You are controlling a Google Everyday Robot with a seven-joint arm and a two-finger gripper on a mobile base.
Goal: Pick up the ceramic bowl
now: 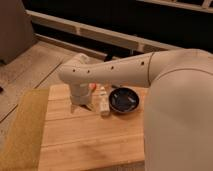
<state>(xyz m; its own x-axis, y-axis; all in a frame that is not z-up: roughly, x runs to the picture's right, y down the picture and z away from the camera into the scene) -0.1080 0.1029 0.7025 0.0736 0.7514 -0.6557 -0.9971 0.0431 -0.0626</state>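
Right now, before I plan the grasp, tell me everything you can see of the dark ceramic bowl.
The round, shallow, glossy dark ceramic bowl sits upright on the light wooden table, mouth up, light glinting inside. A small pale object stands close on its left in the view; contact is unclear. The gripper hangs farther left, not touching it.
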